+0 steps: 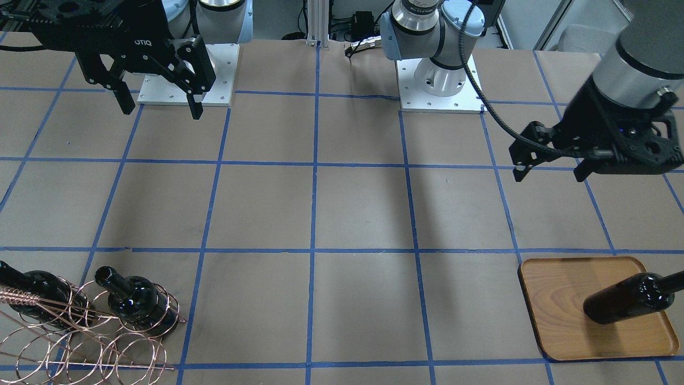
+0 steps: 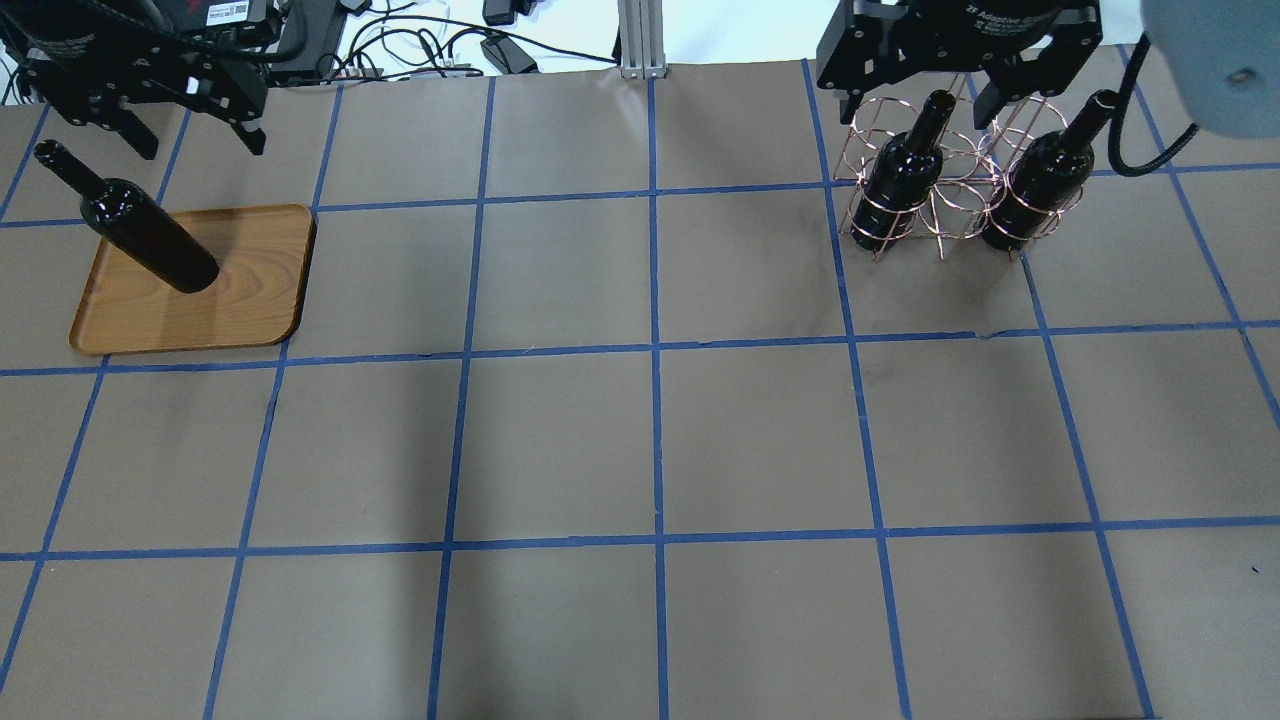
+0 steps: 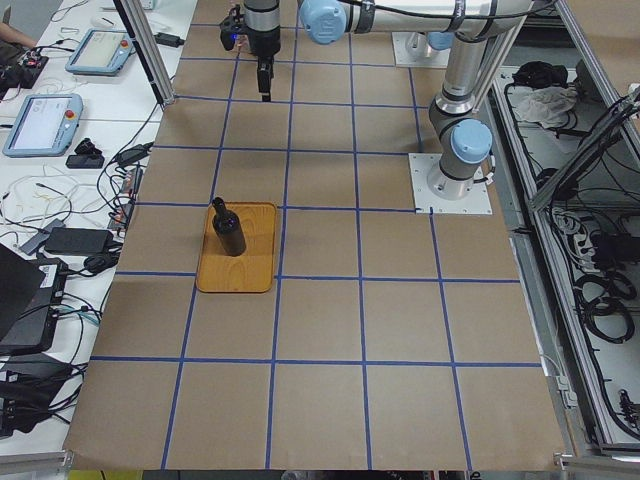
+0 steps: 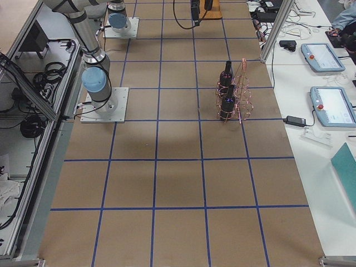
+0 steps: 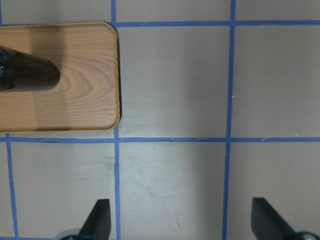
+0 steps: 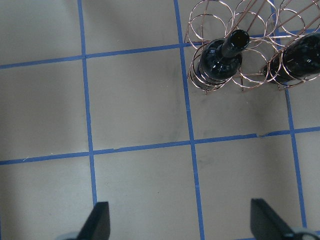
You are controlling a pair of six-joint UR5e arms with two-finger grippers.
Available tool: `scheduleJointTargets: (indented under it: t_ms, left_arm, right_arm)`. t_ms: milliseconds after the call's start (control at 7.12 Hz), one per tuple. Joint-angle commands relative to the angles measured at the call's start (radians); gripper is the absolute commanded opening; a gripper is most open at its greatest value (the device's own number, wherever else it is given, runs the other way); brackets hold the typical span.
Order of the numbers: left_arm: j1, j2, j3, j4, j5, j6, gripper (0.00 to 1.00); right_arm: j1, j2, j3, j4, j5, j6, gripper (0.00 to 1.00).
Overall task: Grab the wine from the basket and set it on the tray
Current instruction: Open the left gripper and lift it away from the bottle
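Altogether three bottles showed. One wine bottle [image 2: 150, 235] stood upright, alone on the tray [image 2: 250, 300]. A second bottle [image 2: 900, 190] and a third bottle [image 2: 1045, 185] stood in the basket [image 2: 958, 195], well apart from the tray across the blue-taped table [image 2: 650, 440]. The left gripper [image 1: 550, 174] hovered near the tray, fingers spread and empty. The right gripper [image 1: 163, 109] hung on the basket's side, likewise spread and empty.

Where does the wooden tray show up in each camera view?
Front-facing: tray lower right.
Overhead: tray upper left.
Exterior left: tray left of centre.
Exterior right: tray at top edge, partly hidden.
Left wrist: tray upper left.
Right wrist: not in view.
Shared landmark: the wine bottle standing on it.
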Motion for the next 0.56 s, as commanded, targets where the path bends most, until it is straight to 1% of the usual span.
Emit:
scheduleJointTargets:
  t_ms: [0,421]
  left_arm:
    - [-0.095,0.062,-0.052,0.021,-0.015,-0.116,1.00]
    - [-0.108,0.114,-0.115,0.020,-0.007,-0.121,1.00]
  right_arm:
    - [0.000,0.000,0.000,0.000,0.000,0.000,1.00]
    - [0.000,0.000,0.000,0.000,0.000,0.000,1.00]
